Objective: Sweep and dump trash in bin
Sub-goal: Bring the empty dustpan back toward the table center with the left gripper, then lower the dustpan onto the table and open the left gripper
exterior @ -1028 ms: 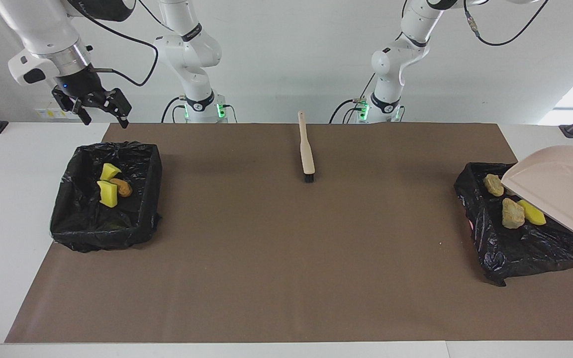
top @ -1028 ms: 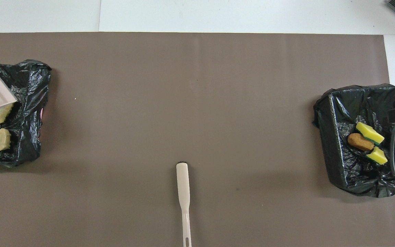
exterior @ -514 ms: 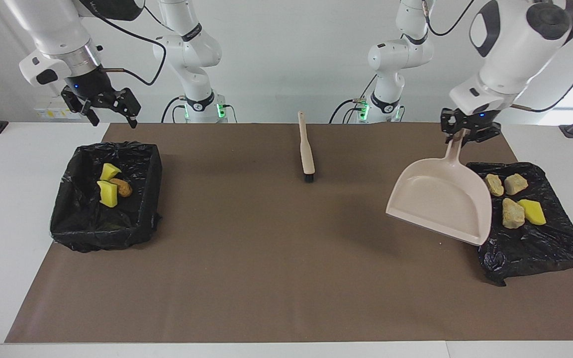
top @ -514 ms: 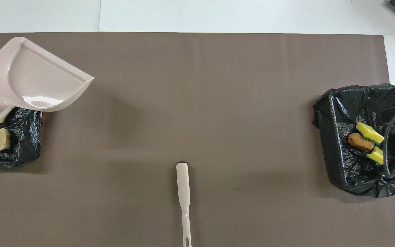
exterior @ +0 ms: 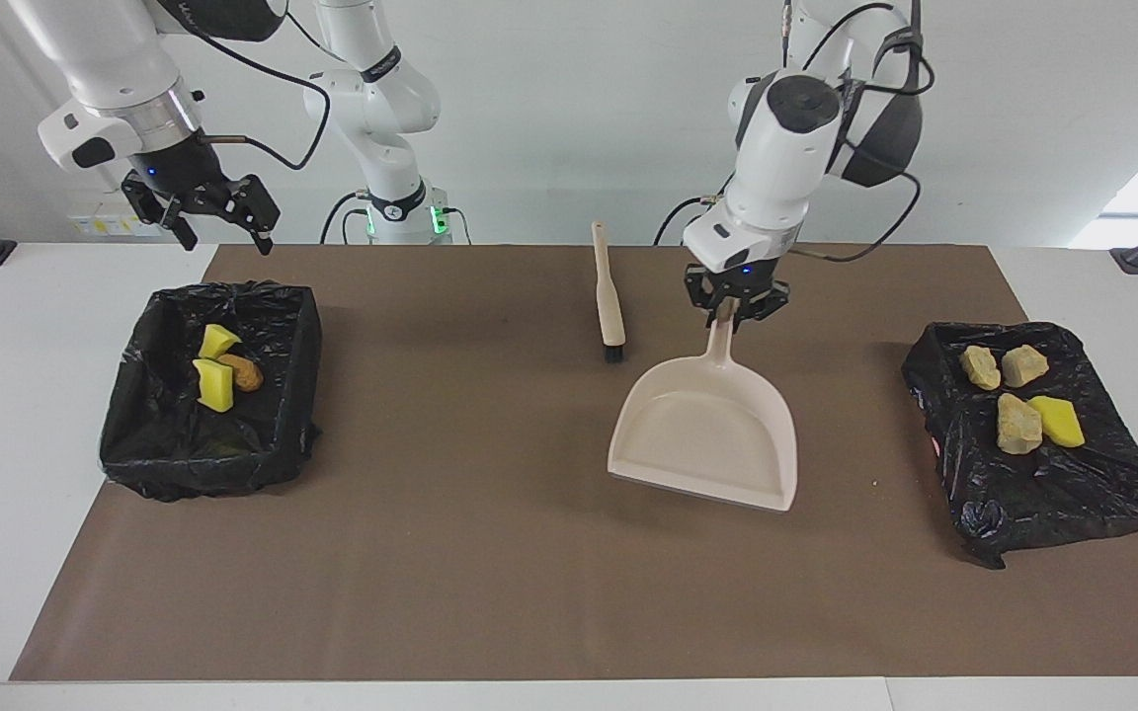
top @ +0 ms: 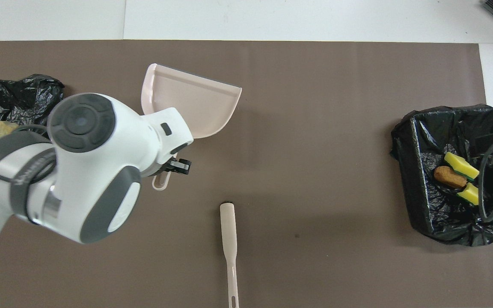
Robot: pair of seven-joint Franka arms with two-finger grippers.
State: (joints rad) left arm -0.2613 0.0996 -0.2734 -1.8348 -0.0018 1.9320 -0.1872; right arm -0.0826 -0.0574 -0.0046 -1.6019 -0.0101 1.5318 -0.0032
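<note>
My left gripper (exterior: 735,308) is shut on the handle of the pale pink dustpan (exterior: 702,434), whose tray is bare. The dustpan hangs well above the middle of the brown mat, about level. In the overhead view the left arm hides the handle, and the dustpan (top: 191,102) shows past it. Trash lies in two black-lined bins. The bin (exterior: 1033,444) at the left arm's end holds tan lumps (exterior: 1018,423) and a yellow sponge (exterior: 1058,420). The bin (exterior: 208,434) at the right arm's end holds yellow sponges (exterior: 216,385) and a bread piece (exterior: 245,373). My right gripper (exterior: 218,222) waits open above it.
A cream brush (exterior: 609,296) with black bristles lies on the mat (exterior: 490,553) beside the dustpan, toward the right arm's end, handle pointing at the robots. White table (exterior: 16,415) borders the mat at both ends.
The left arm has swung the dustpan from over the bin at its end to the mat's middle and levelled it. The right gripper shifted slightly, then stayed still.
</note>
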